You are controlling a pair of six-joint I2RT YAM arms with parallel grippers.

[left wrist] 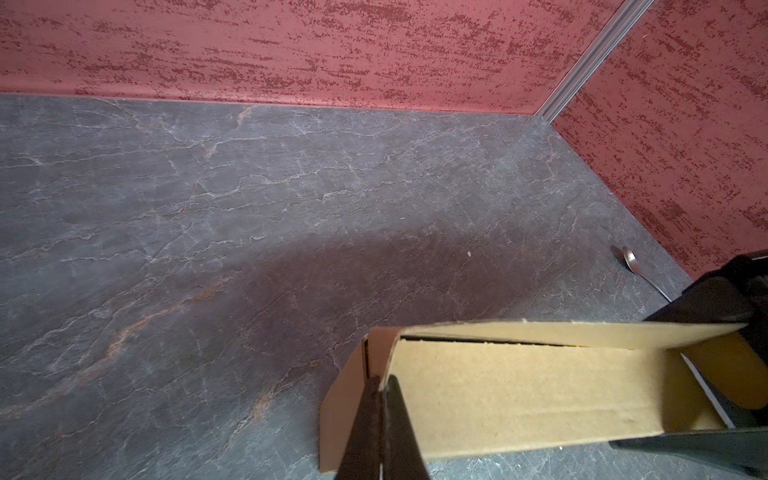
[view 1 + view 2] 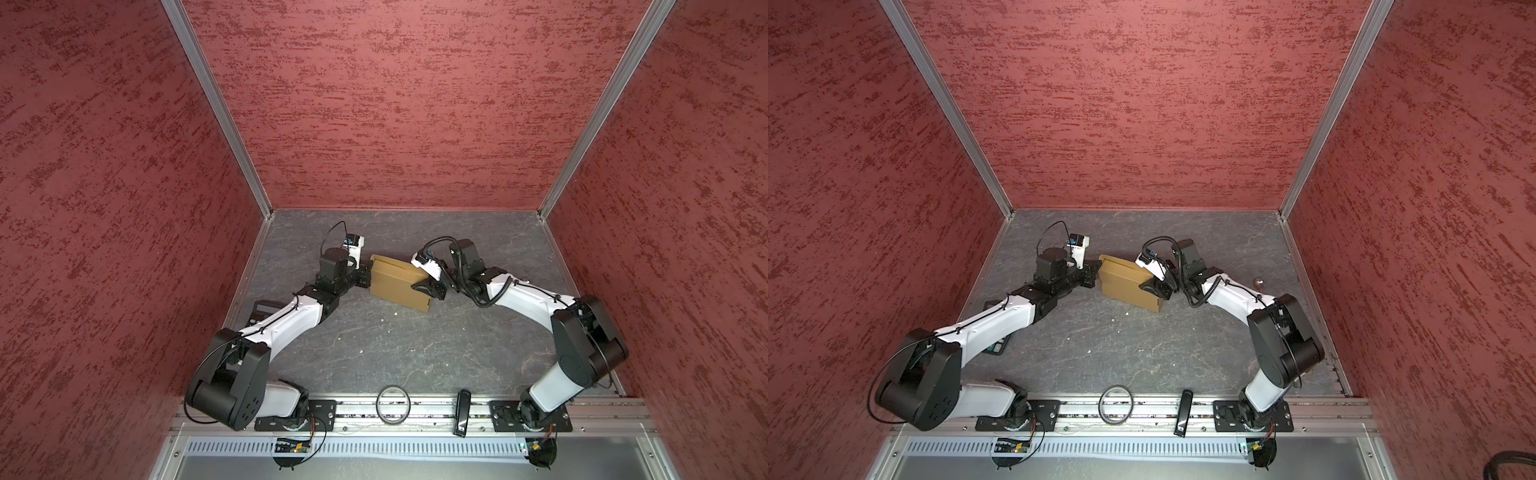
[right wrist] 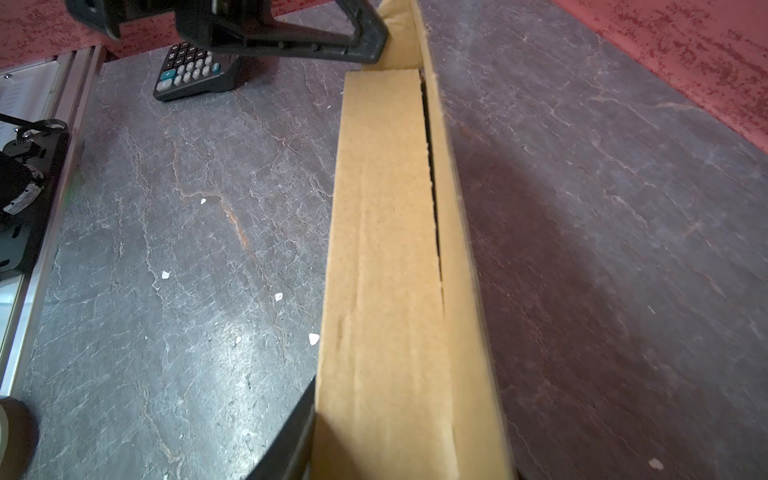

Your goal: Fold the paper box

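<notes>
Toward 12 o'clock from the middle of the grey marbled table point(image 2: 374, 345) sits the tall tan-brown corrugated cardboard paper box point(image 2: 399, 284), one long flap raised and another folded in over its top in the left wrist view. At the box's 9 o'clock end, the black left gripper point(image 2: 368, 270) is clenched on the upright end wall. At its 3 o'clock end, the black right gripper point(image 2: 426, 286) grasps the box across its width, one finger on either side.

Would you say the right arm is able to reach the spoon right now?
Probably not yet: the spoon lies uncovered beside that arm, but the right gripper has its jaws closed on the paper box and must release it first.
</notes>
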